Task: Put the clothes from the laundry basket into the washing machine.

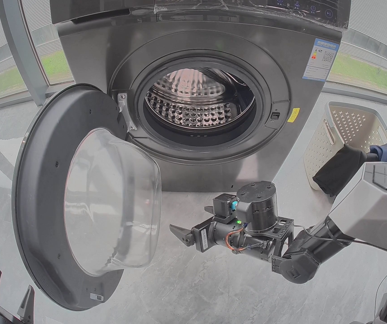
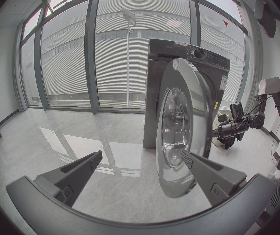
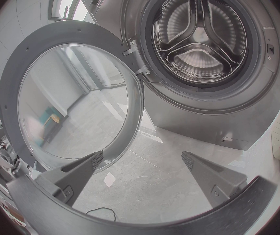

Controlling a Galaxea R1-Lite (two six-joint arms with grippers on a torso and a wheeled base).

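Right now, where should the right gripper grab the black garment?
Take the black garment at the fold draped over the near rim of the basket, coming from above and outside: that bunch hangs outside the wall. The right gripper is open but points away from it.

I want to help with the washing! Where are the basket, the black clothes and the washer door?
basket (image 1: 318,149): head view, on its holey side wall.
black clothes (image 1: 340,169): head view, middle of the draped cloth.
washer door (image 1: 38,181): head view, on its grey ring.
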